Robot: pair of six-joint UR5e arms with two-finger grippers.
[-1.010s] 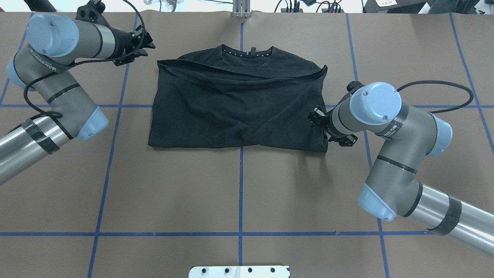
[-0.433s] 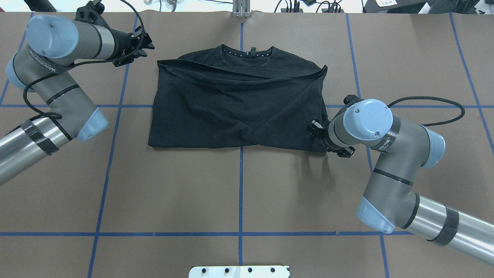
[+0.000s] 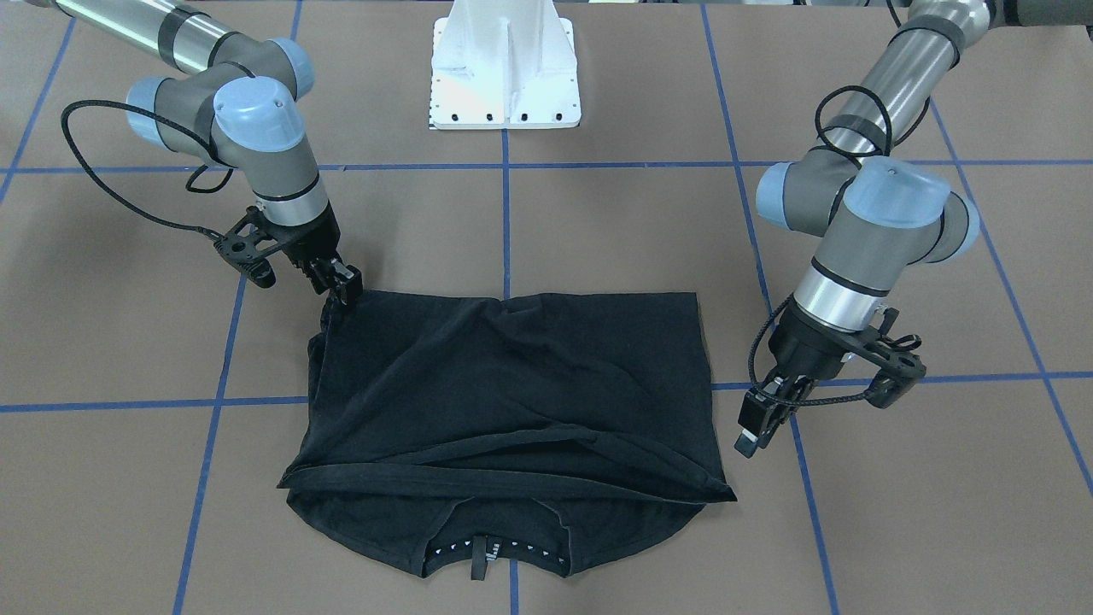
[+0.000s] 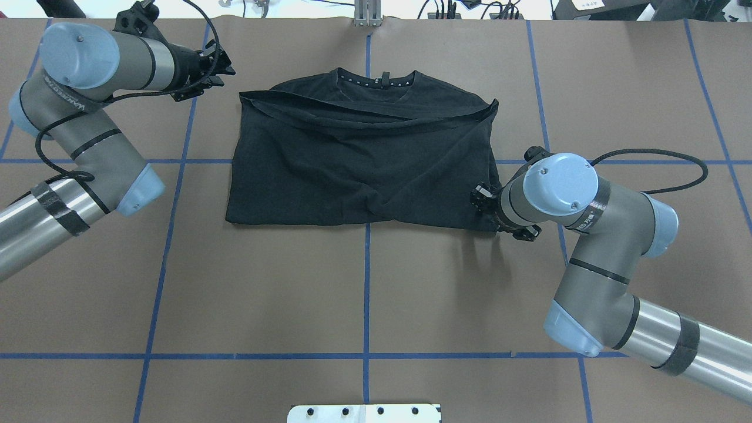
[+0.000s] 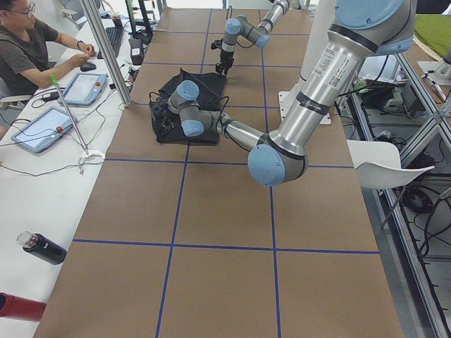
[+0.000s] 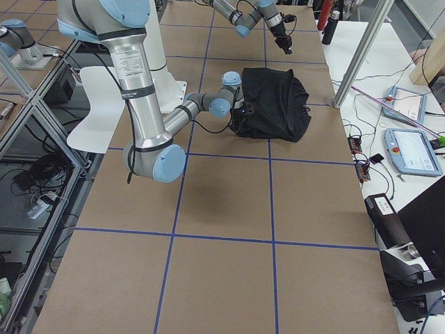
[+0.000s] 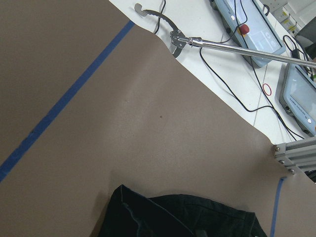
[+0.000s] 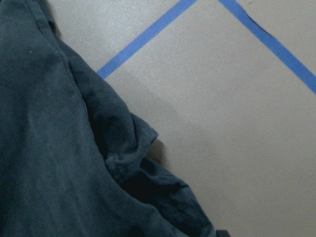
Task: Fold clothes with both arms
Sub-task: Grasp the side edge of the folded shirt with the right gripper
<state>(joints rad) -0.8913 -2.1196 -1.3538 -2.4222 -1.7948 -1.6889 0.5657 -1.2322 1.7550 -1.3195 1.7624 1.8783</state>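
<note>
The black T-shirt is lying flat in the middle of the brown-papered table, already doubled over, its collar pointing away from the white pedestal base. The right gripper is touching the shirt's corner on the base side; whether its fingers are pinching the cloth cannot be told, since the wrist view is showing only the bunched corner. The left gripper is hovering just off the shirt's opposite side, near the collar end, holding nothing, its opening unclear. The step in hand is probably securing corners for a further fold, so the next move is calling for the right gripper to close on its corner. Blue tape lines are crossing the paper around the shirt. Beyond the shirt's collar end, a seated person is working beside touchscreen pendants.
</note>
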